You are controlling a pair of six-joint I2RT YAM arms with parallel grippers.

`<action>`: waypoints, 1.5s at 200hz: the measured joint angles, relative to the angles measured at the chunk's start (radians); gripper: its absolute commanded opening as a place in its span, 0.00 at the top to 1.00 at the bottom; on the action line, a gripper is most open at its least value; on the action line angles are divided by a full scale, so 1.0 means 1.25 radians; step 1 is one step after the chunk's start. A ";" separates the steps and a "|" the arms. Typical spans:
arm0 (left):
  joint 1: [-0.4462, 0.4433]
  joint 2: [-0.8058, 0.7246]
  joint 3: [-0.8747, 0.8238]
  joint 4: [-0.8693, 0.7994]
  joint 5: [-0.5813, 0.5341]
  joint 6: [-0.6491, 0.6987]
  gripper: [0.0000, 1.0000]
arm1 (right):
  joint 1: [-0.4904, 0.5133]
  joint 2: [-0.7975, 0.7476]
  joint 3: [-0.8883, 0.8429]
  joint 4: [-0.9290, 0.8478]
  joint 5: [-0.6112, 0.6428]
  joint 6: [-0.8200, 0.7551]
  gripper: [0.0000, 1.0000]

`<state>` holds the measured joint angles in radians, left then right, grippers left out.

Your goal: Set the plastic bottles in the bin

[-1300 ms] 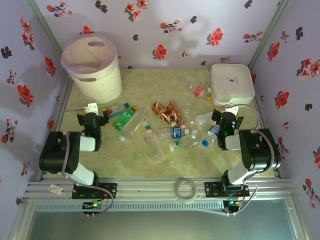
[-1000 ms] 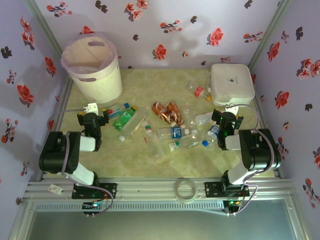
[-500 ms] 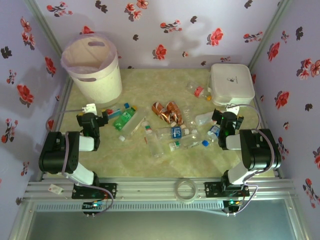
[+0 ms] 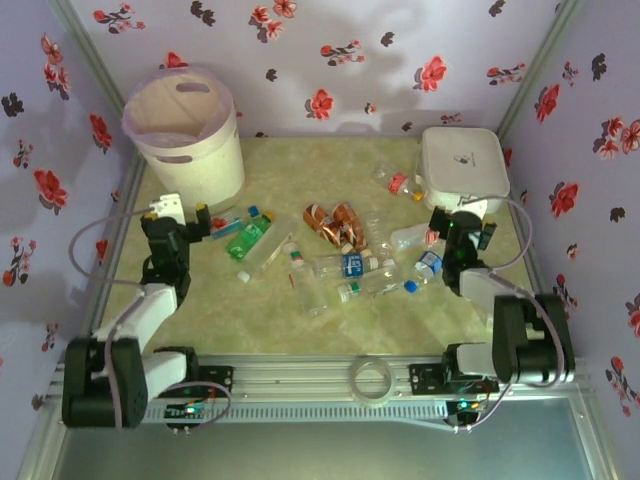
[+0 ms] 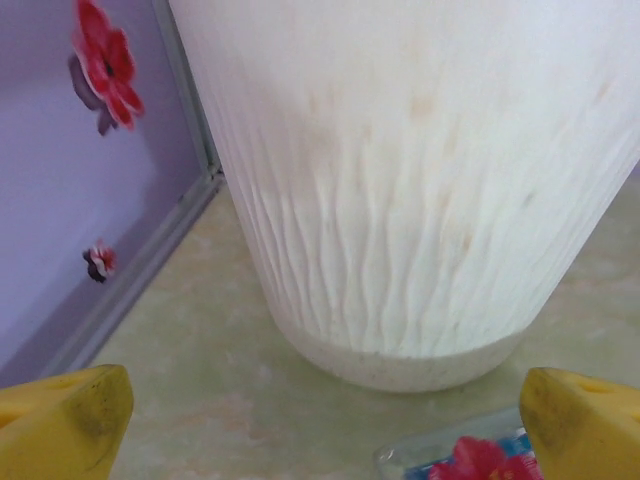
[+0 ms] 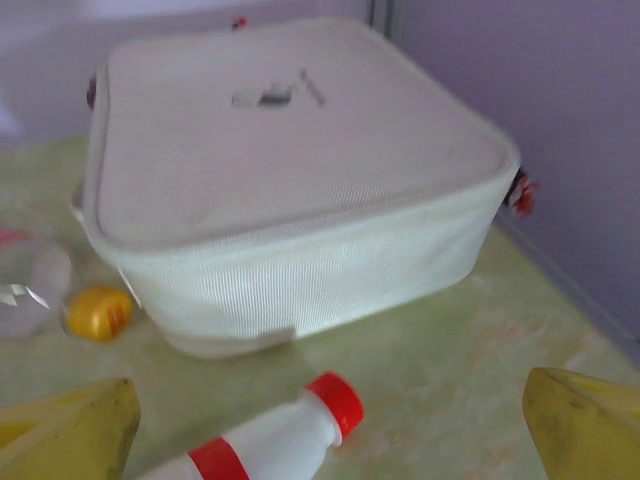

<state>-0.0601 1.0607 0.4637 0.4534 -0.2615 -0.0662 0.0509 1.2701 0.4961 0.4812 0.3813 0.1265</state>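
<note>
While the plastic bottles [image 4: 340, 255] are seen from above strewn on the desk [image 4: 300, 320] right of the bin [image 4: 195, 165], the left end effector [image 4: 178, 213] and the right end effector [image 4: 461, 217] are held wide and empty, the bin's wall being faced in the left wrist view, a white box [image 6: 290, 170] in the right.

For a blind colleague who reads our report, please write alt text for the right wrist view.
A white lidded box sits on the pale table ahead of the open right gripper, whose yellow fingertips show at the bottom corners. A white bottle with a red cap lies between them.
</note>
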 measured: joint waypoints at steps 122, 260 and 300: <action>-0.303 0.010 0.360 -0.677 0.072 -0.259 0.02 | 0.043 -0.130 0.364 -1.067 -0.167 0.276 0.14; -0.329 0.089 0.374 -0.580 0.213 -0.407 0.03 | 0.121 -0.078 0.118 -0.829 -0.343 0.541 0.16; -0.329 0.089 0.373 -0.572 0.215 -0.416 0.03 | 0.121 -0.021 0.098 -0.774 -0.343 0.550 0.22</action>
<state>-0.4717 1.1713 0.9298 -0.2619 0.0067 -0.5858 0.2020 1.2442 0.6186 -0.4866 -0.0471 0.8135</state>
